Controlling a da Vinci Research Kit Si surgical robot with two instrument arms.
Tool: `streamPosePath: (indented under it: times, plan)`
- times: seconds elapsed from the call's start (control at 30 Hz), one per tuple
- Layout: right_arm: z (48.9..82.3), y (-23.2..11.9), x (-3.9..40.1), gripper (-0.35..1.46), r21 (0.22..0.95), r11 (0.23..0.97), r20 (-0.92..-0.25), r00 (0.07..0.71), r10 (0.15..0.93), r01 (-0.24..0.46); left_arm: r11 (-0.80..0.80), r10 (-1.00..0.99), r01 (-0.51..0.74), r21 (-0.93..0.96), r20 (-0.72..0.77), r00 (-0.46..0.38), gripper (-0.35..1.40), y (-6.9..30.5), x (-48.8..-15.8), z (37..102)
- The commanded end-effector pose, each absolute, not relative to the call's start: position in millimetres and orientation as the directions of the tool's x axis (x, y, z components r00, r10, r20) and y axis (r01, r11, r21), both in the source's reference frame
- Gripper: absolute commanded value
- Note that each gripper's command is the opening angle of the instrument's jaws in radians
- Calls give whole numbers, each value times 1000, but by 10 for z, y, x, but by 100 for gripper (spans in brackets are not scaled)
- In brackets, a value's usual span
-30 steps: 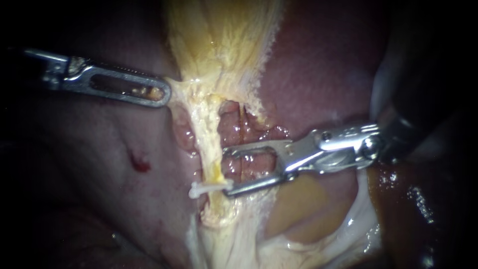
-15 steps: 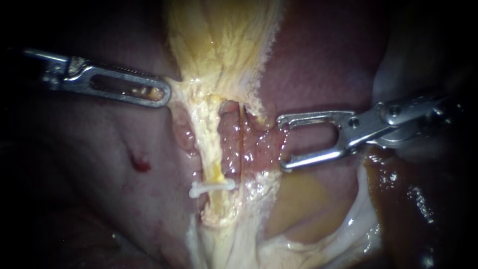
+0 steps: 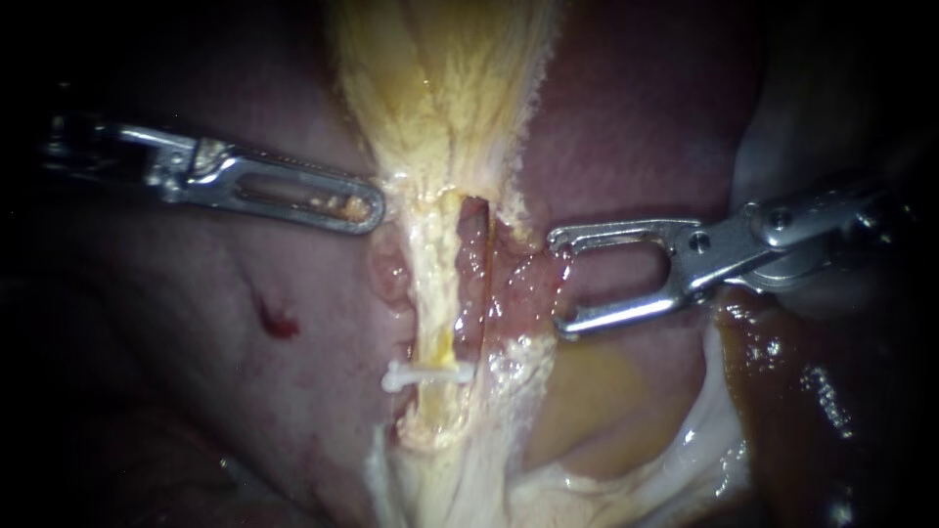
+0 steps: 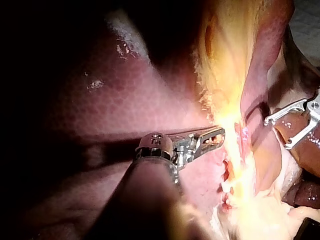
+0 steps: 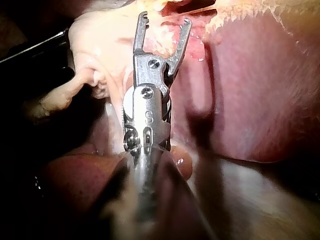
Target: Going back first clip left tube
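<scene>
A white clip (image 3: 427, 375) sits across the left tube (image 3: 437, 293), toward 6 o'clock from the endoscope view's middle, so the clipping looks done. The right instrument (image 3: 558, 284) stands at 3 o'clock of that tube, apart from it, jaws wide and empty; only drawing farther clear seems left. At 10 o'clock the left instrument (image 3: 370, 210) grips the yellow tissue (image 3: 440, 108).

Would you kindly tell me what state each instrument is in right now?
Left instrument: shut on the yellow tissue at its edge.
Right instrument: open, holding nothing.
</scene>
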State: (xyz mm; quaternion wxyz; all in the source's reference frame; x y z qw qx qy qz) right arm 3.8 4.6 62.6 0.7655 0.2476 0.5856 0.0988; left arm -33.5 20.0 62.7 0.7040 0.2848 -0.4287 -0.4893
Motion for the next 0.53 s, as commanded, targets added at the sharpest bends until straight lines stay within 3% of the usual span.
streamPosePath:
  times: [0.03, 0.53]
  plan:
    - [626, 46, 38, 50, 495, 858, -848, 294, 441, 139, 359, -933, 448, 819, 324, 155, -35, 200, -337, 629]
    - [625, 46, 38, 50, 495, 858, -848, 294, 441, 139, 360, -933, 450, 817, 323, 160, -35, 199, -342, 635]
